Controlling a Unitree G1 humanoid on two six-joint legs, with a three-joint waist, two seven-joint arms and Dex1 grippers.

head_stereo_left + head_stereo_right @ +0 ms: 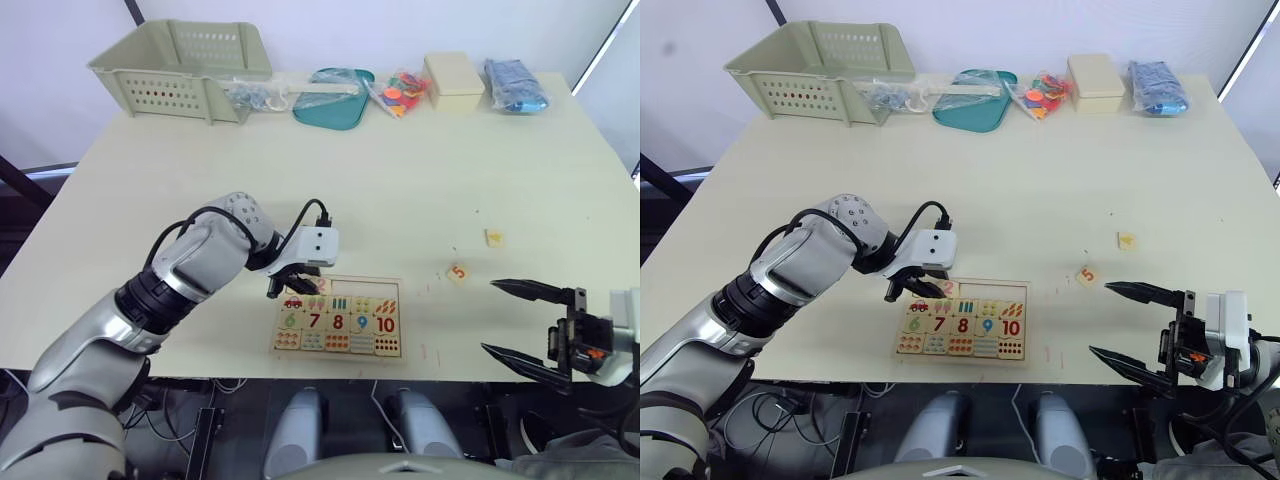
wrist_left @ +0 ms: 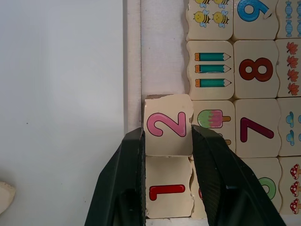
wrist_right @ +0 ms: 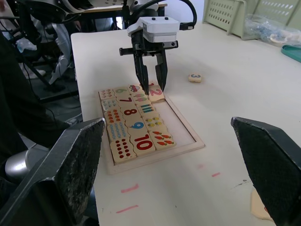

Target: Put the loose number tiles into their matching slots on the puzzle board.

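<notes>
While your left gripper (image 2: pixel 168 141) hangs over the far-left part of the puzzle board (image 1: pixel 395 285), its two black fingers (image 2: pixel 124 179) are closed on the tile with the pink 2 (image 2: pixel 167 125). That tile sits tilted at the top row, its edge overlapping the tile with the red 1 (image 2: pixel 168 190), which already lies flat in the first slot at the board's left corner. You can see the rest of the top row as bare wood (image 2: pixel 162 47), a strip of empty slots running away from the held tile. Below it the board carries picture tiles, then the big digits 6 to 10, then the dot tiles.

Your right gripper (image 1: pixel 522 318) hovers low off the desk's near right edge, well apart from the board, with its fingers spread wide and nothing between them.

Loose on the desk (image 1: pixel 400 170), the tile with the orange 5 (image 1: pixel 458 272) lies to the right of the board, between it and your right gripper. Another small tile (image 1: pixel 494 237) lies a little farther back and to the right; its digit is too small to read. The right wrist view shows a further tile (image 3: pixel 195 77) on the desk beyond the board, apparently a 3.

Along the far edge you have a pale green basket (image 1: pixel 180 65), a teal tray (image 1: pixel 335 98), a bag of coloured pieces (image 1: pixel 398 92), a cream box (image 1: pixel 453 78) and a blue bundle (image 1: pixel 513 84).
</notes>
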